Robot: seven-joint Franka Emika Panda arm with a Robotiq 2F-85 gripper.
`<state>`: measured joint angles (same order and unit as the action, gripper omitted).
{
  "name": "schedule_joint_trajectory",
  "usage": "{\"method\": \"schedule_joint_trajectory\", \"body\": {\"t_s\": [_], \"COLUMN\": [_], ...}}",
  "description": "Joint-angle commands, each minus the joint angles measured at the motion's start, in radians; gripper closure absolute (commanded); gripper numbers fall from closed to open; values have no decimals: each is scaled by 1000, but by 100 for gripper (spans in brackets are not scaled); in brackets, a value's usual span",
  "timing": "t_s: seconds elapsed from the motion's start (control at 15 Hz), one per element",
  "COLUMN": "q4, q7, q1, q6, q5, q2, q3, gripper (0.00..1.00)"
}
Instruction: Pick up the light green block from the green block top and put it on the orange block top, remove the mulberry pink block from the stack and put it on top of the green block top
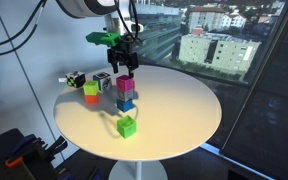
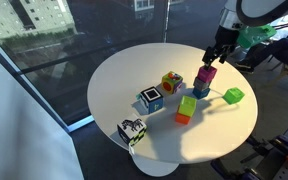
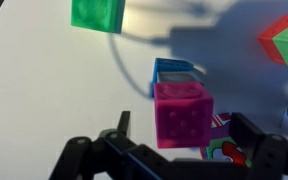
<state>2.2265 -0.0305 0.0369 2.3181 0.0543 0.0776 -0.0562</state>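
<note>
The mulberry pink block [image 1: 125, 84] [image 2: 205, 76] [image 3: 182, 115] tops the stack, above a blue cube [image 1: 125, 103] [image 3: 174, 72]. My gripper [image 1: 126, 64] [image 2: 212, 56] [image 3: 184, 135] is open just above it, with a finger on each side of the pink block and a gap on both sides. The light green block [image 1: 91, 89] [image 2: 188, 104] sits on the orange block [image 1: 91, 99] [image 2: 183, 117], left of the stack in an exterior view. The green block [image 1: 127, 126] [image 2: 234, 96] [image 3: 97, 12] stands alone on the table, nothing on it.
The round white table [image 1: 174, 115] [image 2: 114, 80] stands by a window. Two black-and-white cubes [image 2: 150, 99] [image 2: 132, 131] and a multicoloured cube [image 2: 171, 82] stand near the stack. The table edge is close behind the gripper in an exterior view.
</note>
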Motion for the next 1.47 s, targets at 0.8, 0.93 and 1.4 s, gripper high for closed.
{"method": "schedule_joint_trajectory", "body": {"t_s": [0.8, 0.93, 1.4], "q4": [8, 8, 11], "q7": [-20, -20, -25], "q1": [-19, -19, -17], "q6": [72, 73, 74], "q5": [54, 58, 66], "q2": [31, 33, 35], "q3": [8, 9, 6], "gripper": [0, 0, 0]}}
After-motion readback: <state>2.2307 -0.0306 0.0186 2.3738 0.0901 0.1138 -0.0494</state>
